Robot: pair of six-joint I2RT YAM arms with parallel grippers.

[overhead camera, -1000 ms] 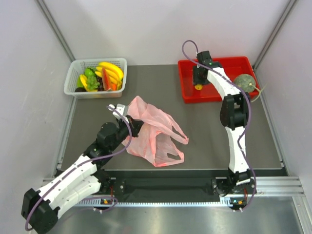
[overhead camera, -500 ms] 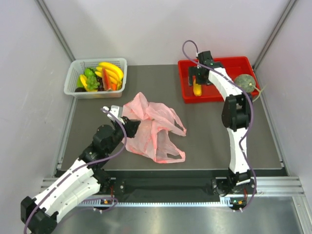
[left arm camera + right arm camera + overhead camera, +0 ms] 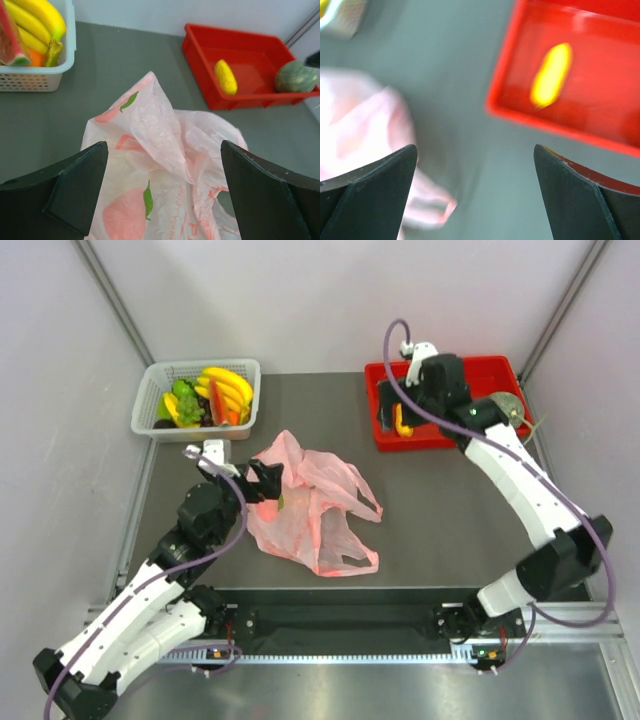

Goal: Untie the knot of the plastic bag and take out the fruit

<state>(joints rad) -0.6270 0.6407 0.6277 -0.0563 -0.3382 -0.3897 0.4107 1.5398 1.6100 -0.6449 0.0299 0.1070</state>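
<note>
In red tray: yellow fruit, melon; basket back-left.

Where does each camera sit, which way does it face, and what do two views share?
Top external: above, behind the arms, looking down; both arms show.
Left wrist: facing over the plastic bag toward the red tray; open left claw shows.
Right wrist: looking down at the tray corner; open right claw shows.
Both wrists see the yellow fruit.
</note>
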